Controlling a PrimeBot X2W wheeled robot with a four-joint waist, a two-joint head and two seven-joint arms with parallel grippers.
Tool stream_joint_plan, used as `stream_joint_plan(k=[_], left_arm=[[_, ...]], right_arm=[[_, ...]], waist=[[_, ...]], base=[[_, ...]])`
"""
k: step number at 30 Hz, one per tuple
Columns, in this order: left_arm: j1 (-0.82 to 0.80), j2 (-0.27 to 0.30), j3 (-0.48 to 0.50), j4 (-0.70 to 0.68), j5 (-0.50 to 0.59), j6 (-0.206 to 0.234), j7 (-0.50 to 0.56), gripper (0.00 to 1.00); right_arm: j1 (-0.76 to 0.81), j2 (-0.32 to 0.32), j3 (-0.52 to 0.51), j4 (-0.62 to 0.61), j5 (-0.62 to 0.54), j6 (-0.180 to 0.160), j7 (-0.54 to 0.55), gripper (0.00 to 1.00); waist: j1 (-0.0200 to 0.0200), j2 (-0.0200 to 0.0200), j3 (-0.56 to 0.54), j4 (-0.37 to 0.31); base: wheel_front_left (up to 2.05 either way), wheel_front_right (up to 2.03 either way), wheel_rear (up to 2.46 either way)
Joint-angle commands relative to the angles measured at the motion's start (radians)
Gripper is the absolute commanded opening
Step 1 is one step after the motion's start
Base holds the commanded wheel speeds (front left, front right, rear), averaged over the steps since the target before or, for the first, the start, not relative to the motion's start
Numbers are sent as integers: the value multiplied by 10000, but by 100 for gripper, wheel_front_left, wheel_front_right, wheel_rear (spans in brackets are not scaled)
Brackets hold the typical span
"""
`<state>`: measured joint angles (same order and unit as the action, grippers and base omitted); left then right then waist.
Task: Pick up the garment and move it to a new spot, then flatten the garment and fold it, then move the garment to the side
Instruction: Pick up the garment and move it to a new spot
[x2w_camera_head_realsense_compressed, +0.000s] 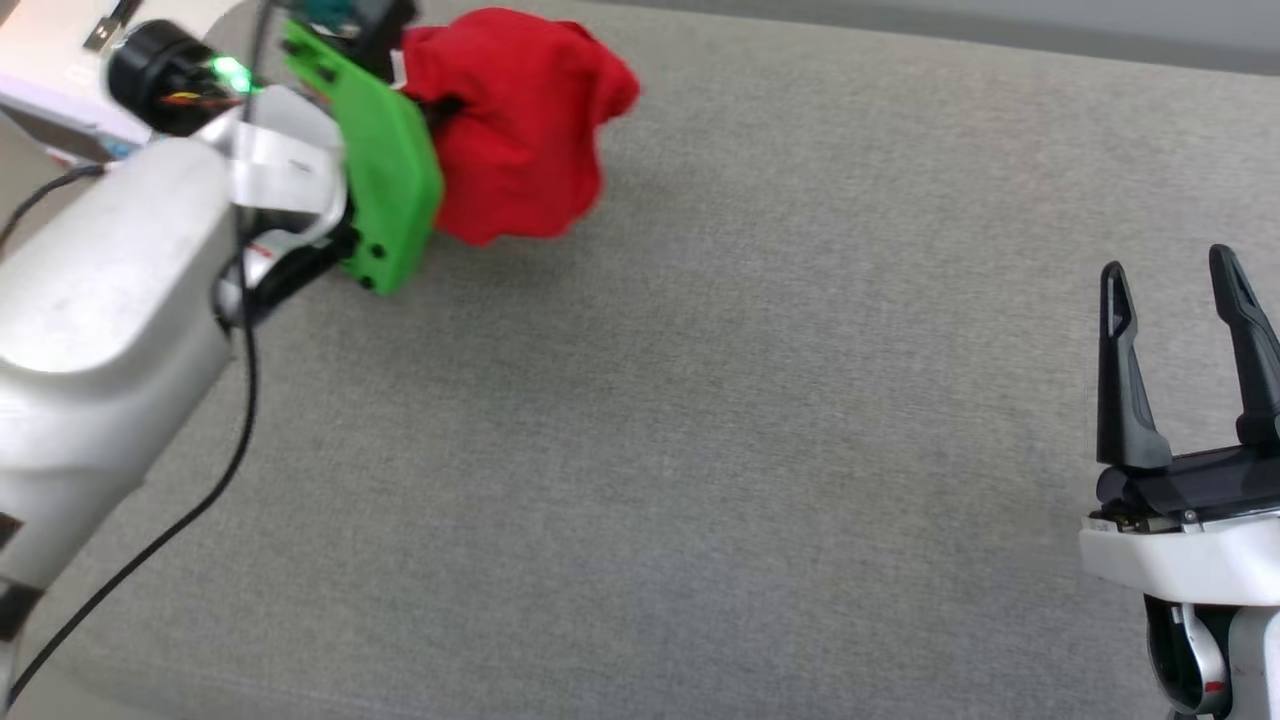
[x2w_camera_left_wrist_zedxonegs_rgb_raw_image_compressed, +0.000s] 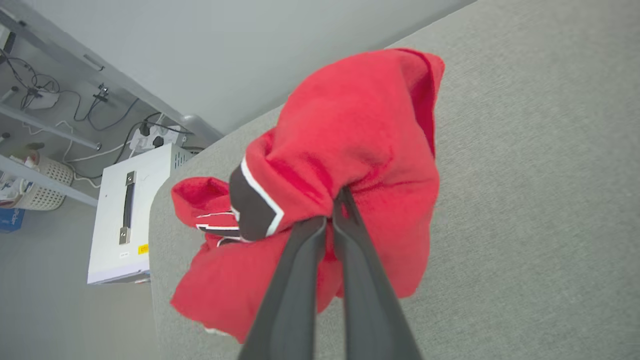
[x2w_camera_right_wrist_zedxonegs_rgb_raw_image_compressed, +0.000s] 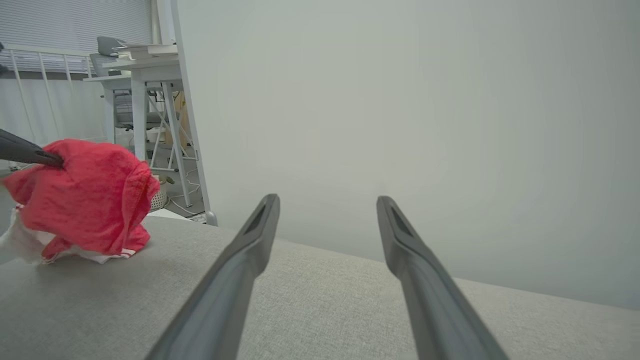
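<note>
Lettering (x2w_camera_left_wrist_zedxonegs_rgb_raw_image_compressed: 252, 205), black edged white, shows from the left wrist, where the left gripper (x2w_camera_left_wrist_zedxonegs_rgb_raw_image_compressed: 334, 207) pinches the bunched garment (x2w_camera_left_wrist_zedxonegs_rgb_raw_image_compressed: 360, 130). Right gripper (x2w_camera_head_realsense_compressed: 1168, 262) stands spread.

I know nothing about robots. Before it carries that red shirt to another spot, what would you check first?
1. Left gripper shut on the garment: ok, its fingers pinch a red fold.
2. Grip deep enough to hold: cannot tell, the fingertips are buried in cloth.
3. Garment clear of the grey surface: not ok, its lower edge seems to rest there in the right wrist view.
4. Right gripper out of the way: ok, open and well apart from the garment.
5. Room to set it down: ok, bare surface lies between the two grippers.
</note>
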<state>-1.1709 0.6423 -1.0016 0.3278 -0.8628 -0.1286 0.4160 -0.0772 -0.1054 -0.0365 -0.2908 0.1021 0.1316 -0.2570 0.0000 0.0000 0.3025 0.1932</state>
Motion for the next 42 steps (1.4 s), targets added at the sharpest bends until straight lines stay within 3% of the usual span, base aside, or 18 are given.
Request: stream_joint_plan(k=[1, 2, 3, 11, 16, 19, 27, 35, 36, 37, 42], left_arm=[[-321, -351, -320, -261, 110, -21, -105, 0], [-410, -492, -492, -397, 150, -21, -172, 0], [-699, -1088, -1078, -757, 150, -21, -452, 0], [-1513, -3264, -2422, -846, 89, -21, -1445, 0], [-1407, -4594, -2747, -766, 117, -21, -1907, 0], [-703, -5154, -2778, -610, 480, -21, -1612, 0], [2167, -5579, -2784, -306, 1867, -21, -268, 0], [3569, -5734, -2785, -321, 2103, -21, 208, 0], [3544, -5749, -2785, -257, 2114, -21, -9, 42], [3465, -5761, -2785, -211, 2172, -21, -292, 100], [2848, -5843, -2786, 227, 2285, -21, -2798, 100]], right_arm=[[118, 44, -93, -4, 63, -9, -47, 100], [99, 73, -115, -15, 66, -9, -47, 100], [44, 162, -206, -53, 56, -9, -47, 100], [-29, 378, -593, -146, -7, -9, -47, 100], [-121, 482, -1117, -306, -105, -9, -47, 100], [-220, 519, -1368, -431, -143, -9, -47, 100], [-510, 547, -1454, -444, -21, -9, -47, 100], [-647, 550, -1311, -324, 3, -9, -47, 100], [-624, 550, -1320, -302, -10, -9, -47, 100], [-597, 550, -1322, -282, -19, -9, -47, 100], [-297, 550, -1342, -163, -45, -9, -47, 100]], waist=[[0, 0, -387, -643], [0, 0, -390, -786], [0, 0, -362, -1235], [0, 0, -13, -2240], [0, 0, 255, -2625], [0, 0, 462, -2781], [0, 0, 966, -2954], [0, 0, 1076, -2962], [0, 0, 1013, -2920], [0, 0, 943, -2886], [0, 0, 313, -2542]], base=[[0, 0, 0], [0, 0, 0], [0, 0, 0], [0, 0, 0], [0, 0, 0], [0, 0, 0], [0, 0, 0], [0, 0, 0], [0, 0, 0], [0, 0, 0], [0, 0, 0]])
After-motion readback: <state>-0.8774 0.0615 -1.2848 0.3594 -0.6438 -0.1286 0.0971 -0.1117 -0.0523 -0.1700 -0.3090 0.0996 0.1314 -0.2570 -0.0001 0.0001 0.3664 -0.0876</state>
